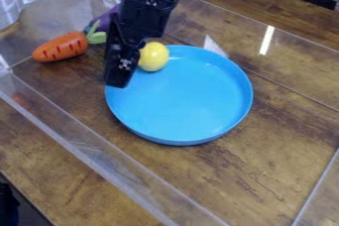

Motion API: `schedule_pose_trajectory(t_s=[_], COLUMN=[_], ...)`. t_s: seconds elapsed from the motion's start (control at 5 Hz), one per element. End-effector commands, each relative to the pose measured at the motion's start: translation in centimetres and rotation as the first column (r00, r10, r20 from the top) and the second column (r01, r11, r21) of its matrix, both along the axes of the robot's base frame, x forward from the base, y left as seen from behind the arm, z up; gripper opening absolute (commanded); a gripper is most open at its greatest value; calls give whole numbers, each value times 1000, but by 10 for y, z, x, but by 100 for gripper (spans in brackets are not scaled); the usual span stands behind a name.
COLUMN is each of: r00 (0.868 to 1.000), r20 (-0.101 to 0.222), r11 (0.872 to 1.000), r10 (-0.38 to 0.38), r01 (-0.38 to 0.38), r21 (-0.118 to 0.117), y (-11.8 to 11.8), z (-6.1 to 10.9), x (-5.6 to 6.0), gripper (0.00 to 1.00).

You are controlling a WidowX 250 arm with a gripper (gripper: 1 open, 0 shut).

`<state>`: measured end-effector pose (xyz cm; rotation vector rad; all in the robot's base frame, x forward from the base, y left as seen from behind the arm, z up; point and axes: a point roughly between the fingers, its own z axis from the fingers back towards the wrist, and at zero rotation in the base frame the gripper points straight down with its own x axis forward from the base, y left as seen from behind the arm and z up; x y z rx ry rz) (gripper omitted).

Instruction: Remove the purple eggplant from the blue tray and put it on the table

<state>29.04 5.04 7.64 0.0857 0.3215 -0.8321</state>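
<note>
The blue tray (pixel 199 96) lies in the middle of the table (pixel 279 170). Only part of the purple eggplant (pixel 97 25) shows, with a bit of green at its lower end. It peeks out behind the black arm, left of the tray and next to the carrot, and looks to be off the tray. My gripper (pixel 119 75) points down over the tray's left rim. It is open with nothing between its fingers. The eggplant lies a little beyond it, up and to the left.
An orange carrot (pixel 58 48) lies on the table left of the tray. A yellow lemon (pixel 154 56) rests inside the tray against its left rim, just right of the gripper. Clear upright panels stand around the work area on the wood.
</note>
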Motion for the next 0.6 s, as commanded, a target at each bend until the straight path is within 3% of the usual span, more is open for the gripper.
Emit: schedule_pose_trajectory(t_s=[0.0, 0.4], r00=[996, 991], r20=[39, 29], r11=[996, 991], r10=[-86, -130], r01=[85, 130], r21=[19, 19], y=[21, 27], z=[12, -2], x=[15, 23], gripper=[100, 100])
